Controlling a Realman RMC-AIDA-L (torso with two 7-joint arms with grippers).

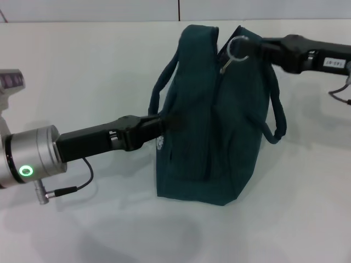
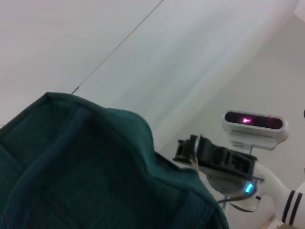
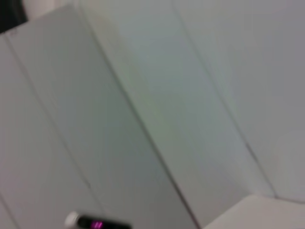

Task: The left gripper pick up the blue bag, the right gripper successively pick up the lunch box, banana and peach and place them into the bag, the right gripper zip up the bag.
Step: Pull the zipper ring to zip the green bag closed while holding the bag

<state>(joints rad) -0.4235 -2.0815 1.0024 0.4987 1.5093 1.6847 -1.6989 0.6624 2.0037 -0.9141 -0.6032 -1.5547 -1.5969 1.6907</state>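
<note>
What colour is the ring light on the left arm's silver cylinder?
Green. The ring light shows best in the head view, on the silver cylinder.

Head view high, facing down, left wrist close behind blue bag (image 2: 90,176), both sharing it, right wrist facing walls

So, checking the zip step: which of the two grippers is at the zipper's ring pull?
The right gripper, reaching to the metal ring pull at the top of the blue bag. The left gripper is lower, at the bag's side.
</note>
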